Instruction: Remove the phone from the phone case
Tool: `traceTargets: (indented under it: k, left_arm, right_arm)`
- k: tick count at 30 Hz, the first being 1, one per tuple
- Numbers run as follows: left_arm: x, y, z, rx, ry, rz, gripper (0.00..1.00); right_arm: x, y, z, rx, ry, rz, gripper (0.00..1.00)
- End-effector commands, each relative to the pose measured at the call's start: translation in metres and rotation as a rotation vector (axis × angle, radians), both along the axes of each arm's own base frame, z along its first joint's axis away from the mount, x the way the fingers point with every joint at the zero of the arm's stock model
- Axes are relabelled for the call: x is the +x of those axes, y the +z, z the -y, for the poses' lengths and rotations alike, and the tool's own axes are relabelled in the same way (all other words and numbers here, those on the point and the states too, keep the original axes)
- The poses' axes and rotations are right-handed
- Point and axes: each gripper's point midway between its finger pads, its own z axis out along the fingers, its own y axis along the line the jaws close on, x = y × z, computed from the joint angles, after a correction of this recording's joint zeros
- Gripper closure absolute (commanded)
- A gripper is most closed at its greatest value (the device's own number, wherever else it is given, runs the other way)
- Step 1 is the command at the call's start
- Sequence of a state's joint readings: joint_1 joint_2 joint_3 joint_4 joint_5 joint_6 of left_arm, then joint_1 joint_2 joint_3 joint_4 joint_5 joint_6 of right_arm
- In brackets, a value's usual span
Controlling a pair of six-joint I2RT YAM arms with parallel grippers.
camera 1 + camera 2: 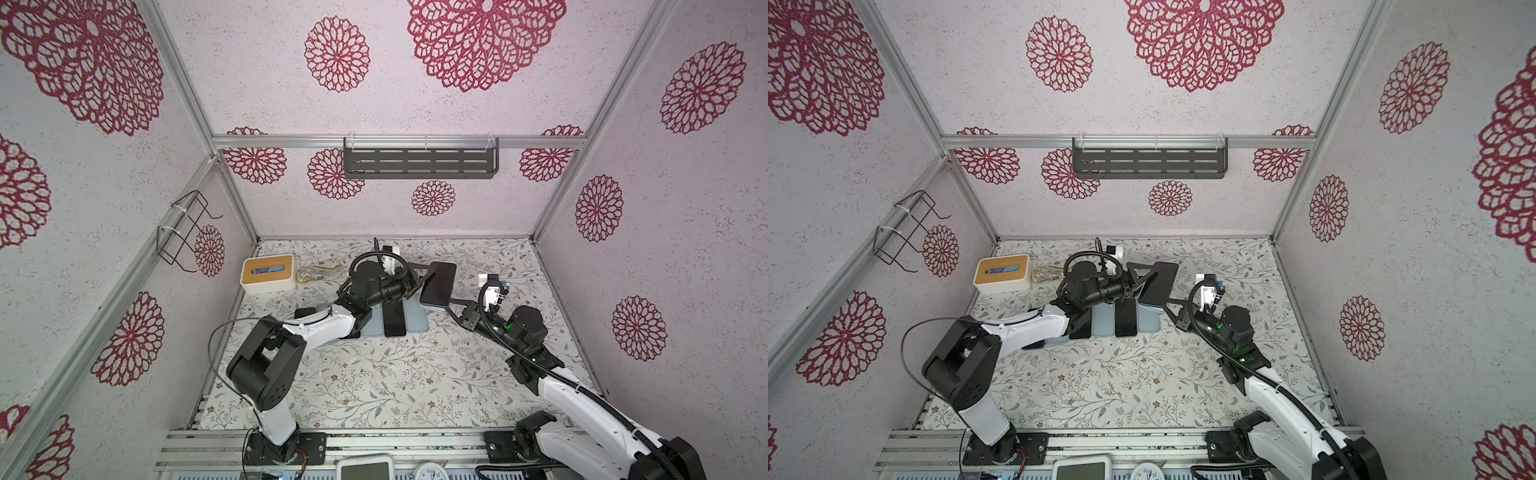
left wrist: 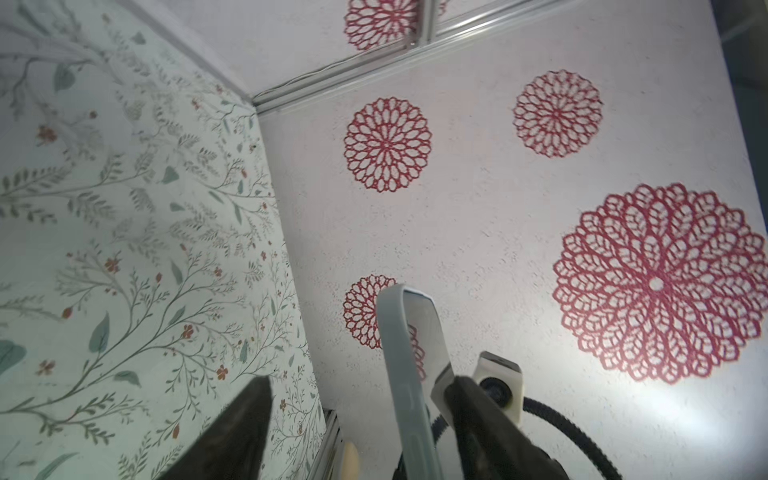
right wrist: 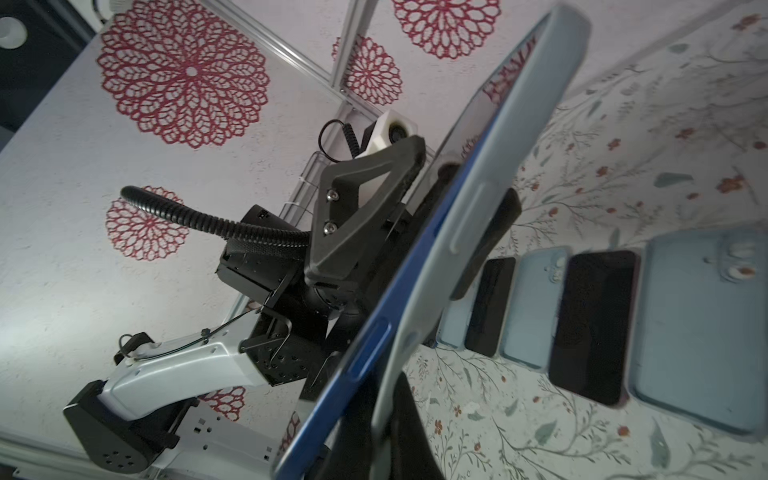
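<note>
Floral tabletop [image 1: 374, 374] below; I see the phone [image 1: 438, 284] held clear of it, seated in its grey phone case [image 3: 523, 137]. Whether an edge has begun to lift, I can't make out. On the right gripper [image 1: 448, 306] the jaws are clamped tight on the case's near end. On the left gripper [image 1: 424, 279] the jaws stand wide, one either side of the phone, gripping nothing. Beneath both jaws lies a row of phones and cases [image 1: 392, 322].
</note>
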State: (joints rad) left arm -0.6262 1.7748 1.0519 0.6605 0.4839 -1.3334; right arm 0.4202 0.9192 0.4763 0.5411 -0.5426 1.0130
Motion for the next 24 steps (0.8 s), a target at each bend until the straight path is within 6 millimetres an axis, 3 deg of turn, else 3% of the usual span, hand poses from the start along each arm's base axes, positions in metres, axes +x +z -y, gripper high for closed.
traceTargets:
  k: [1,7,11,14,19,24]
  left_arm:
    - [0.008,0.008,0.003,-0.051,0.024,0.042,0.15]
    - [0.016,0.004,-0.001,0.054,0.069,0.102,0.03]
    - [0.013,0.002,0.003,0.134,0.044,0.177,0.01]
    - [-0.007,0.000,0.010,0.267,-0.036,0.290,0.00]
    - [-0.048,-0.019,0.025,0.634,-0.216,0.513,0.06]
    - [-0.076,-0.036,0.032,0.799,-0.351,0.674,0.12]
  right_arm:
    - [0.005,-0.022,0.019,-0.072,-0.082,-0.061,1.00]
    - [0.011,-0.050,0.037,-0.134,-0.130,-0.138,1.00]
    - [0.015,-0.071,0.045,-0.180,-0.145,-0.183,1.00]
    - [0.018,-0.081,0.049,-0.193,-0.142,-0.202,1.00]
    - [0.024,-0.098,0.053,-0.221,-0.133,-0.241,1.00]
    - [0.030,-0.107,0.052,-0.221,-0.117,-0.265,1.00]
